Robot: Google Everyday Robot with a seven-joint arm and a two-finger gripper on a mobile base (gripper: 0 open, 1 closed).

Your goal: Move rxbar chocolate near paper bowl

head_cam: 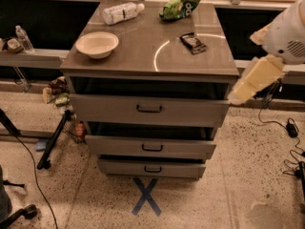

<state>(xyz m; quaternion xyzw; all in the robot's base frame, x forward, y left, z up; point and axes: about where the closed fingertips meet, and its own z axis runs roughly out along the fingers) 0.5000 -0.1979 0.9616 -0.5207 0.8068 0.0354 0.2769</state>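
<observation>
Camera view, looking down on a grey cabinet (143, 61) with three drawers, all pulled slightly open. Its flat top serves as the work surface where the four loose items are laid out well apart, which likely leaves room to reach each one. One robot arm (257, 78), white and cream, hangs off the cabinet's right front corner, clear of the top. The gripper is in view, fully open and not grasping anything. One blue tape cross (146, 195) marks the floor in front of the bottom drawer, probably a parking mark for the base. On the top, one paper bowl (97, 44) sits upright near the left front edge. One white bottle (121, 12) lies on its side at the back left, and one green snack bag (181, 6) rests at the back. One chocolate bar (193, 42) in a black wrapper lies flat on the right side, well apart from the bowl and not yet moved.
</observation>
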